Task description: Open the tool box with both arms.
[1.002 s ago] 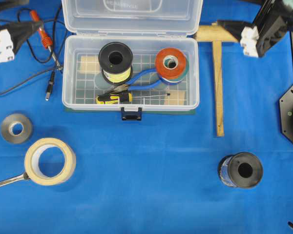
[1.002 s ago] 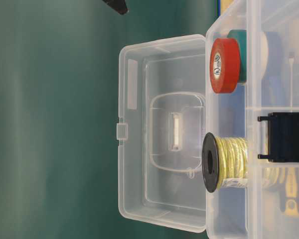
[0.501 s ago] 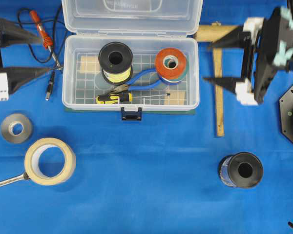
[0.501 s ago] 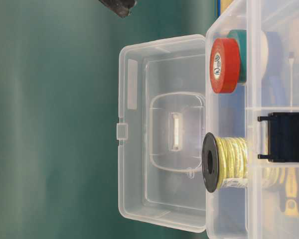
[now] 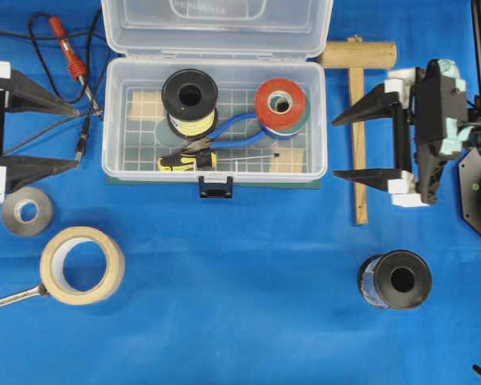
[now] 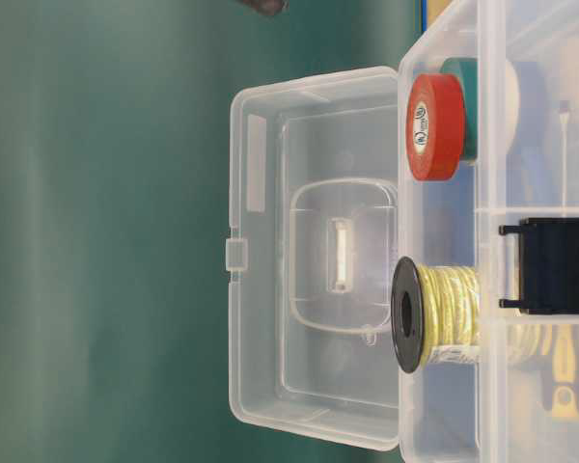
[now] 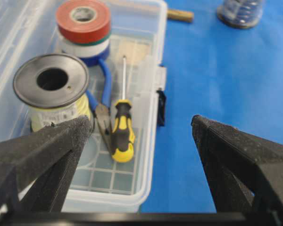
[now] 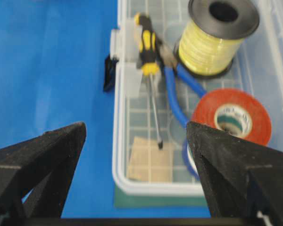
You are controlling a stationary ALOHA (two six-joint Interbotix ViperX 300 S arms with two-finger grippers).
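The tool box is a clear plastic case at the back middle of the blue mat. Its lid stands open and leans back, and its dark latch hangs at the front. Inside lie a spool of yellow wire, a red tape roll, a screwdriver and blue pliers. My left gripper is open just left of the box, pointing at its left wall. My right gripper is open just right of the box, just clear of its right wall. Neither touches it.
A wooden mallet lies under the right gripper's fingers. Black cables with a red probe run beneath the left gripper. A grey tape roll, a masking tape roll and a black spool sit nearer the front.
Both grippers have swung from the back corners toward the front and now flank the box's sides, jaws still wide. The box and its open lid have not moved.
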